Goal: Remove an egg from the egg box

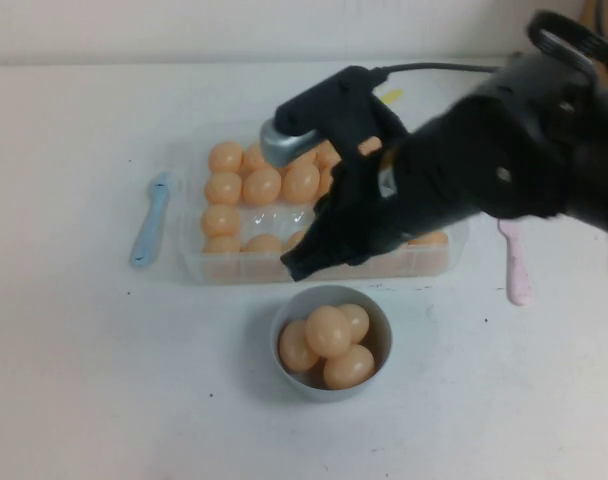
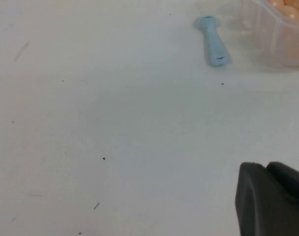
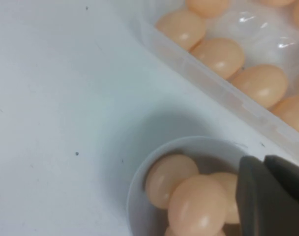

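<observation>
The clear egg box (image 1: 192, 262) lies in the middle of the table with several orange eggs (image 1: 262, 186) in its cups. My right gripper (image 1: 297, 266) hangs over the box's near wall, just above the far rim of the grey-blue bowl (image 1: 281, 322). Its jaws are shut with nothing between them. In the right wrist view the right gripper (image 3: 262, 160) sits over the bowl (image 3: 137, 180), beside the eggs (image 3: 196, 206) piled inside, with the egg box (image 3: 208, 81) behind. My left gripper (image 2: 266, 167) is shut and empty, low over bare table away from the egg box (image 2: 282, 37).
A light blue spoon (image 1: 149, 218) lies left of the box, also seen in the left wrist view as the blue spoon (image 2: 213, 45). A pink spoon (image 1: 515, 265) lies right of the box. The right arm covers the box's right half.
</observation>
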Robot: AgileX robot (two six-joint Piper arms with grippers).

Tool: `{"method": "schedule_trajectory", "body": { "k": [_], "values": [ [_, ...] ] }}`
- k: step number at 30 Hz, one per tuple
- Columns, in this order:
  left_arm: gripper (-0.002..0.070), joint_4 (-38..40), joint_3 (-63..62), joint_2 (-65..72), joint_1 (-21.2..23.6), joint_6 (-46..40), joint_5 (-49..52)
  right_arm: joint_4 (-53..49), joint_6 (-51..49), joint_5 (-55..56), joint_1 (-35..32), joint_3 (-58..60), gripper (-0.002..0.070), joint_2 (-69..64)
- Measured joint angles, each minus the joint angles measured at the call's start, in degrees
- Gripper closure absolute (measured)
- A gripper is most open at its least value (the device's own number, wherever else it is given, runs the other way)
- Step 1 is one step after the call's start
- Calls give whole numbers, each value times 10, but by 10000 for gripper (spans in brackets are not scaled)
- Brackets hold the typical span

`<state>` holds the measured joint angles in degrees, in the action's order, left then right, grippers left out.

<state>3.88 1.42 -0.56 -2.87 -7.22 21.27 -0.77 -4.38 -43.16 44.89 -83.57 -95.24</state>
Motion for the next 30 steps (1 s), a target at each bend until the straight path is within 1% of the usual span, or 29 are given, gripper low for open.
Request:
{"method": "schedule_trajectory", "body": {
  "k": [7, 11, 14, 17, 24, 30],
  "values": [
    [679, 0, 0, 0, 0, 0, 1, -17, -28, 160, 0, 221, 691, 170],
    [679, 0, 0, 0, 0, 0, 1, -45, -29, 215, 0, 299, 691, 274],
    [680, 0, 0, 0, 0, 0, 1, -61, -29, 223, 0, 339, 691, 336],
    [679, 0, 0, 0, 0, 0, 1, -82, -29, 205, 0, 357, 692, 384],
    [679, 0, 0, 0, 0, 0, 1, -124, -29, 34, 0, 365, 692, 485],
    [679, 0, 0, 0, 0, 0, 1, -127, -29, -45, 0, 375, 692, 592]
  ]
}}
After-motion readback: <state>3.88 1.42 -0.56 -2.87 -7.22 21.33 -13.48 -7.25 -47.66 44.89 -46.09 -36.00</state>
